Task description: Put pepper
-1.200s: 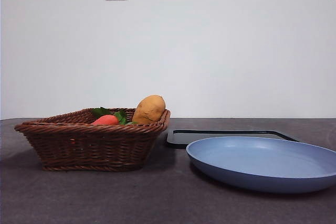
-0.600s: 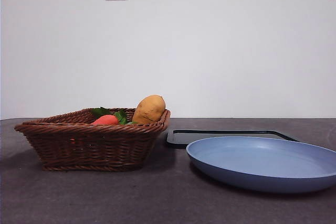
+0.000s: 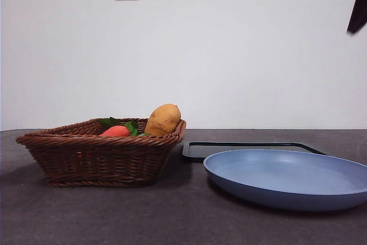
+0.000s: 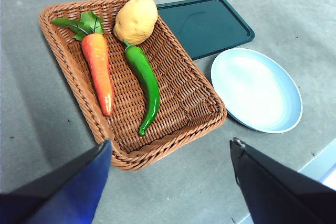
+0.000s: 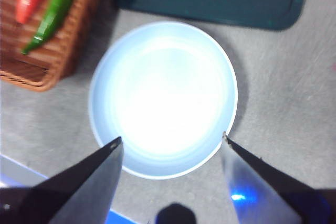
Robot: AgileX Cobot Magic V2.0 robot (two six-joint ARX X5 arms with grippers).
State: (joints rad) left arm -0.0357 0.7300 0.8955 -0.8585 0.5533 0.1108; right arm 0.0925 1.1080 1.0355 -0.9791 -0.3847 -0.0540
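The pepper (image 4: 143, 82), long, glossy and dark green, lies in the brown wicker basket (image 4: 73, 80) between an orange carrot (image 4: 98, 70) and a tan potato (image 4: 136, 19). My left gripper (image 4: 170, 150) hangs open high above the basket's near edge, holding nothing. My right gripper (image 5: 172, 142) hovers open over the pale blue plate (image 5: 163, 97); the pepper (image 5: 54, 10) shows at that view's corner. In the front view the pepper is hidden behind the basket (image 3: 97, 152) wall, and a black arm tip (image 3: 359, 4) shows at the upper right corner.
A dark tray (image 4: 207, 23) lies flat beside the basket and behind the blue plate (image 3: 289, 177). In the front view the potato (image 3: 163, 119) and carrot (image 3: 116, 131) stick up above the basket rim. The table is grey.
A black arm tip has come into the front view's upper right corner. The basket, vegetables, tray and plate have not moved.
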